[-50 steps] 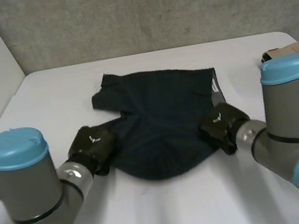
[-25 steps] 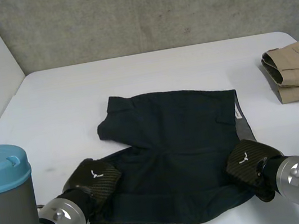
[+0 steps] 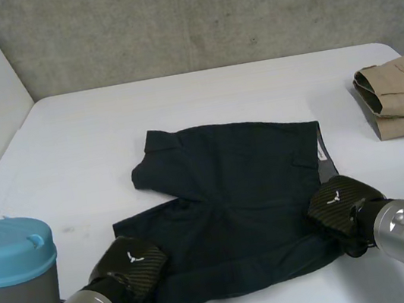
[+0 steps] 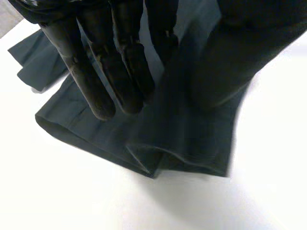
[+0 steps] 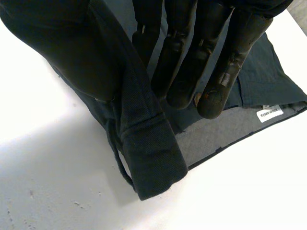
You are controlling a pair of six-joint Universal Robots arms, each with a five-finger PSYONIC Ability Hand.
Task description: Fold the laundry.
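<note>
A dark garment (image 3: 232,193) lies spread on the white table (image 3: 201,98), a white label at its right edge. My left hand (image 3: 131,262) is at its near left corner. In the left wrist view the straight fingers (image 4: 120,72) lie over the cloth (image 4: 96,129), and a ridge of it runs up between them and the thumb. My right hand (image 3: 339,206) is at the near right corner. There the cloth (image 5: 153,158) wraps over the thumb and is pinched against the fingers (image 5: 192,72).
A folded tan garment (image 3: 400,93) sits at the table's right edge. A concrete wall runs behind the far edge, and a pale wall stands along the left side.
Both hands have drawn the garment's near edge toward me and down, so the bunched cloth now lies flat. The left hand's grip has loosened a little.
</note>
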